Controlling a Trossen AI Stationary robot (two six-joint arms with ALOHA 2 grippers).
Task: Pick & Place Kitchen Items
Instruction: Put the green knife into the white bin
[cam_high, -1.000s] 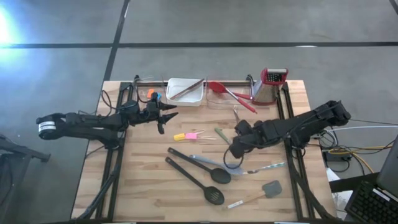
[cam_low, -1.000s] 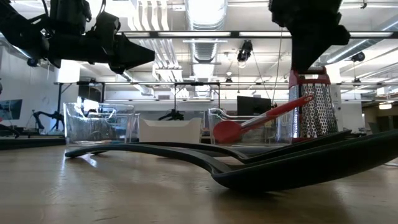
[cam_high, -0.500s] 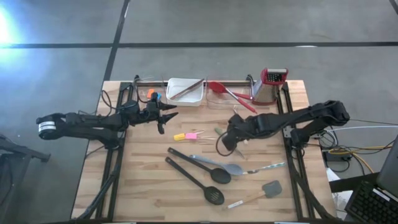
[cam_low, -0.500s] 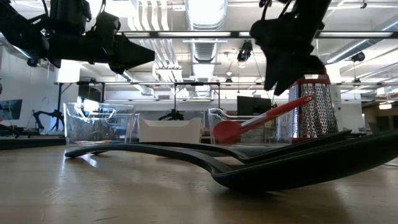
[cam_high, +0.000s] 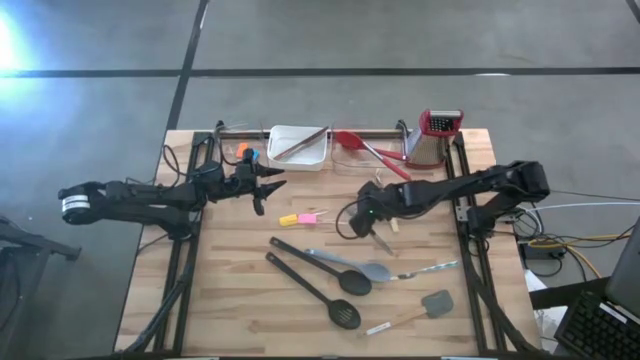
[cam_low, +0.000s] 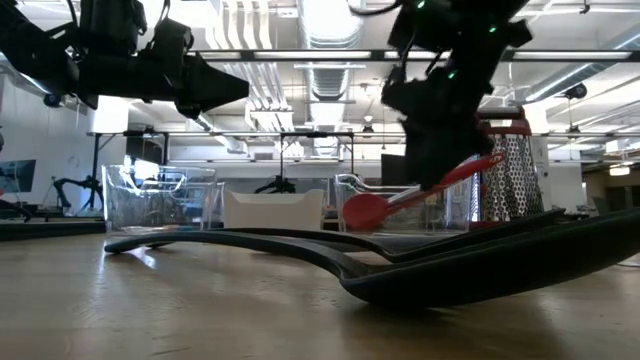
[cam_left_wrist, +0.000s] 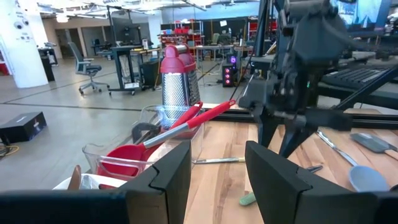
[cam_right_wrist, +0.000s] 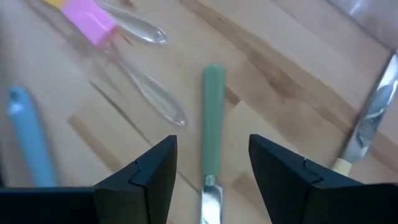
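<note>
A green-handled utensil (cam_right_wrist: 212, 106) lies flat on the wooden table, and my right gripper (cam_right_wrist: 211, 180) hovers over it, open, with one finger on either side of the handle and touching nothing. In the high view my right gripper (cam_high: 354, 220) is near the table's middle. Pink and yellow pieces (cam_high: 298, 218) with clear handles (cam_right_wrist: 149, 99) lie just to its left. My left gripper (cam_high: 268, 185) is open and empty above the table's far left part, and it also shows in the left wrist view (cam_left_wrist: 217, 186).
Two black long-handled spoons (cam_high: 320, 278), a light blue spoon (cam_high: 385, 270) and a grey spatula (cam_high: 436, 302) lie toward the near edge. A white tray (cam_high: 298, 146), a clear bin holding red utensils (cam_high: 372, 150) and a grater (cam_high: 436, 136) stand along the far edge. A metal blade (cam_right_wrist: 373, 118) lies beside the green handle.
My right gripper has moved toward the table's left and a little toward the far edge, and has come down, arriving over the green-handled utensil. It has opened wider. My left arm has kept still.
</note>
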